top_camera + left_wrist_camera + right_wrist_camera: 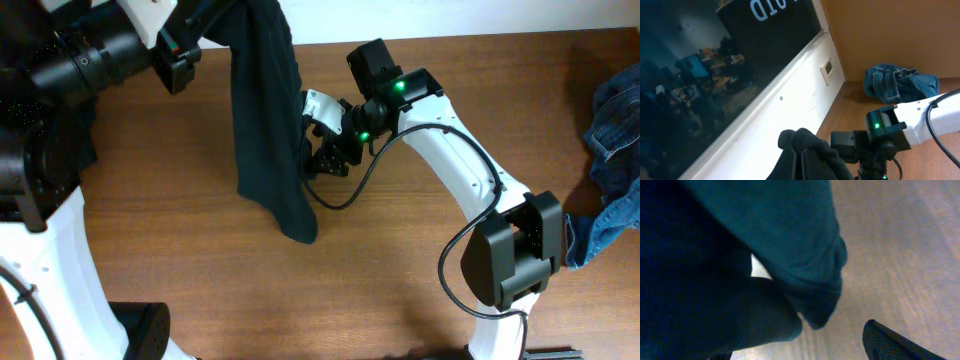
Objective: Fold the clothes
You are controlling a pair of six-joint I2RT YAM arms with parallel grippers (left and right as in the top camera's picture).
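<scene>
Left claw (pixel 200 45), at the upper left of the overhead frame, is clamped together on a bunched edge of the dark T-shirt (pixel 265 130), which hangs from it in a long limp column down toward the middle of the wooden table (pixel 380 300). Right claw (pixel 322 160) stands with its jaws apart just beside the cloth's right edge, gripping nothing. Folding looks barely begun: the shirt is neither spread flat nor creased, and a blue denim garment (pixel 612 170) lies crumpled and untouched at the right edge.

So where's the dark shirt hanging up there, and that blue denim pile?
dark shirt (pixel 264 120), overhead view, middle of the hanging cloth.
blue denim pile (pixel 615 135), overhead view, its crumpled upper folds.
</scene>
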